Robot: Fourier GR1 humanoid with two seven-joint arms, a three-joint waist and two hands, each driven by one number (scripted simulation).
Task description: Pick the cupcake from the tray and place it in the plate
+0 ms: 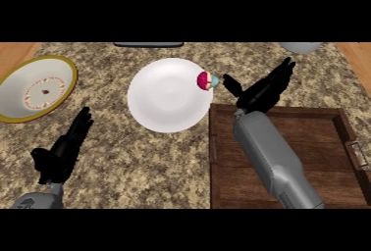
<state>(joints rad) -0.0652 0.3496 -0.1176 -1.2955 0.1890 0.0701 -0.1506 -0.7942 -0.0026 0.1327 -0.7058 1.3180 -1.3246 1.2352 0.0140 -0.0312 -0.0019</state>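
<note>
Here's what we've got. The small cupcake (206, 81), with its pink-red top and pale teal wrapper, is on the round white plate (167, 98). It sits right at the plate's right-hand rim, well off the middle. We think it's tipped on its side with the wrapper end pointing toward the hand, but it's tiny in the head view, so we wouldn't swear to that.

The right hand (257, 95) is just beside the cupcake, on its right, past the plate's edge. Its fingers are straight and apart, pointing up toward the far side of the table, and the thumb sticks out toward the cupcake. We can make out a sliver of gap between the thumb tip and the wrapper, so the hand isn't holding anything.

The grey forearm (279, 162) behind it runs down across the dark brown wooden tray (319, 147). The tray fills the lower right, and its far left corner is just beside the plate's rim. There's a small metal handle (357, 154) on the tray's right wall.

The left hand (62, 149) rests open, fingers up, at the lower left over the speckled granite table (145, 162), well apart from the plate. Up at the far left lies a gold-rimmed white dish (51, 73) with a ring of red marks inside.
</note>
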